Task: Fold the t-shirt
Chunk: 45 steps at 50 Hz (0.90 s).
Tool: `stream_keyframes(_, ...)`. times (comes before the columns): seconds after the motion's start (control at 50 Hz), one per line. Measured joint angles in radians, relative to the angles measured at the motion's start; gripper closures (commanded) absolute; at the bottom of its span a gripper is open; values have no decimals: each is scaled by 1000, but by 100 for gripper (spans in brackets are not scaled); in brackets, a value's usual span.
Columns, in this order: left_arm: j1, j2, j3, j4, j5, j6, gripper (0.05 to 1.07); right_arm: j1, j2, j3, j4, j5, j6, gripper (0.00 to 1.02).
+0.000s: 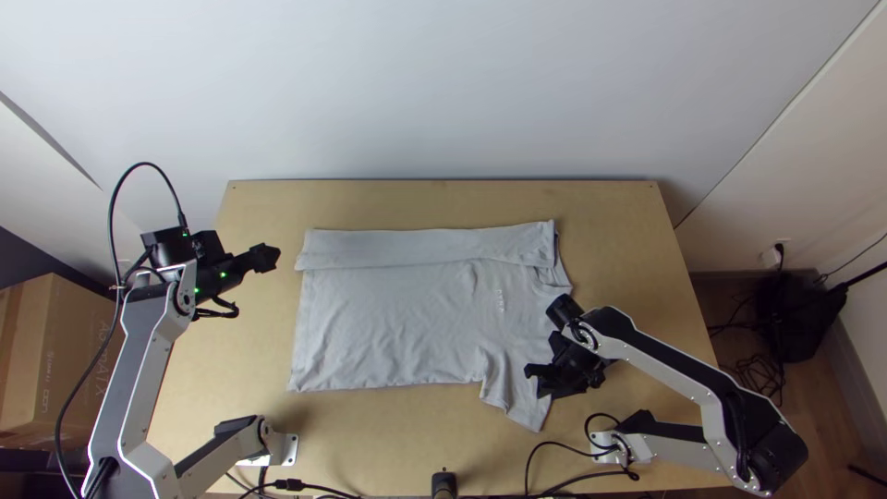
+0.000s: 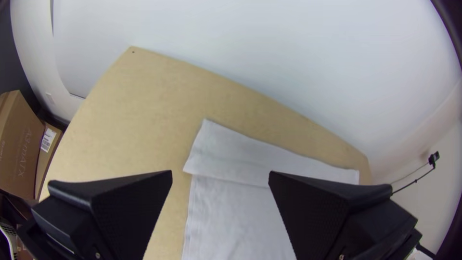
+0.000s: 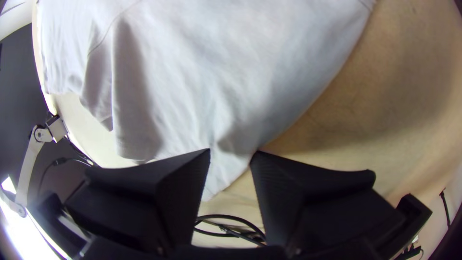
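One long fold down, and it looks good: the far side of the t-shirt (image 1: 397, 323) lies turned inward as a flat band (image 1: 407, 248), running along the counter (image 1: 628, 231)'s far edge. Body spread out, hem toward the left edge, collar end toward the right. Near side next, I'd say, because that near sleeve (image 1: 517, 397) sticks out toward the near edge, unfolded, and after it the shirt wants closing up from hem to collar. Early days, then!

Over to my right pincer (image 3: 230, 150), right at that sleeve: fingers apart, a modest gap, with cloth running between the tips. No grip that I can make out, but a squeeze here should catch it. Risk? Pinch too little and the sleeve slips or bunches. And my left pincer (image 2: 221, 172): wide, nothing in it, hanging beside the hem's far corner, off toward the counter's left edge.
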Motion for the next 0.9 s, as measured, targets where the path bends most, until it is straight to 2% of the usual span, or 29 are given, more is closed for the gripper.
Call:
stream_keyframes(0.2,-19,0,0,-197,41,131,11,18,-19,-17,24,13,0,100)
stream_keyframes(0.32,-44,-7,-2,-357,35,305,11,18,-43,-21,27,20,0,100)
stream_keyframes(0.4,-71,-21,-2,-477,6,391,11,18,-61,-21,27,24,0,100)
stream_keyframes(0.48,-121,-23,-7,-603,-69,454,11,18,-71,-21,27,24,0,100)
stream_keyframes(0.68,-293,-17,-151,-653,-278,505,11,18,-76,-19,26,24,1,100)
stream_keyframes(0.76,-365,2,-201,-652,-299,501,11,18,-76,-10,21,24,3,100)
stream_keyframes(0.84,-404,34,-221,-645,-305,483,21,18,-76,1,18,24,3,100)
stream_keyframes(0.9,-415,71,-228,-636,-305,467,23,18,-76,6,16,24,3,100)
